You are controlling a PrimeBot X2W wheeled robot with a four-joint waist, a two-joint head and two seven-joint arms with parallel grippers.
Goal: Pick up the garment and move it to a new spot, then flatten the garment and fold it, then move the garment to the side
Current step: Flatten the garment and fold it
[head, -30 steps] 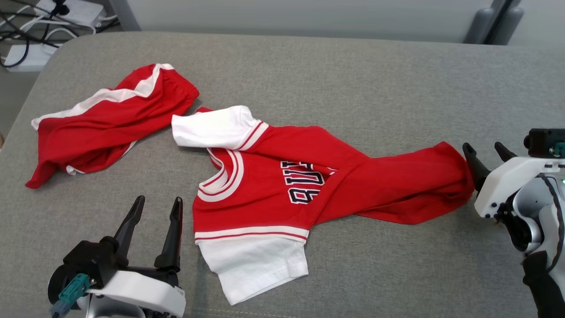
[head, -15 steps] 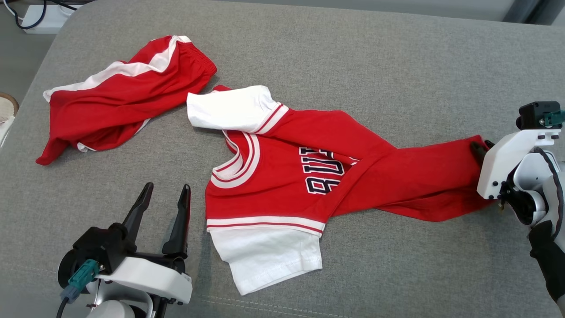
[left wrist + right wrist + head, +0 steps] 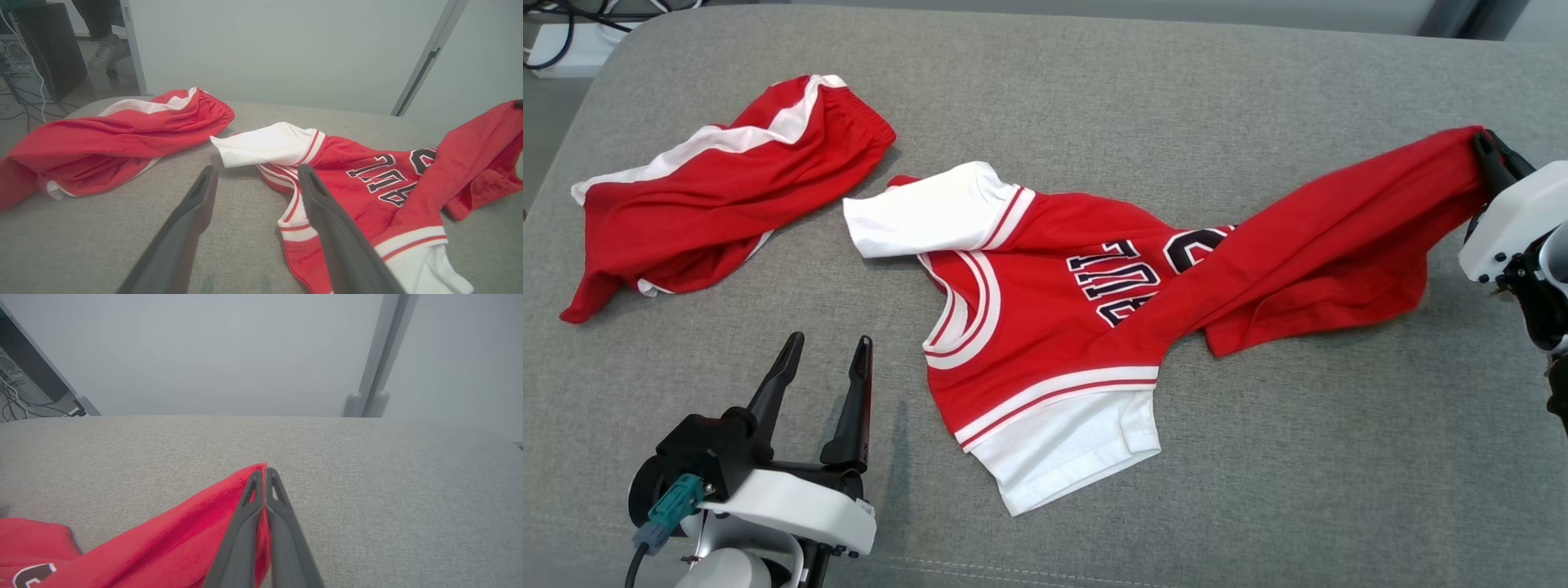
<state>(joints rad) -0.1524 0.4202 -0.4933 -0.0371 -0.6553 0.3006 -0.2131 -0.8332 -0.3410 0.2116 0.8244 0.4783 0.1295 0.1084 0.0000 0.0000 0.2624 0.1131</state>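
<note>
2 red-and-white garments lie on 1 grey padded surface (image 3: 1176,98): 1 jersey (image 3: 1045,327) and 1 pair of shorts (image 3: 711,204). There are 2 grippers, the left gripper (image 3: 831,337) and the right gripper (image 3: 1486,143), each with 2 dark fingers (image 3: 192,220). 1 pale shoe (image 3: 107,51) shows too.

Red-and-white jersey (image 3: 1045,327), plain grey cushion (image 3: 1143,90)
</note>
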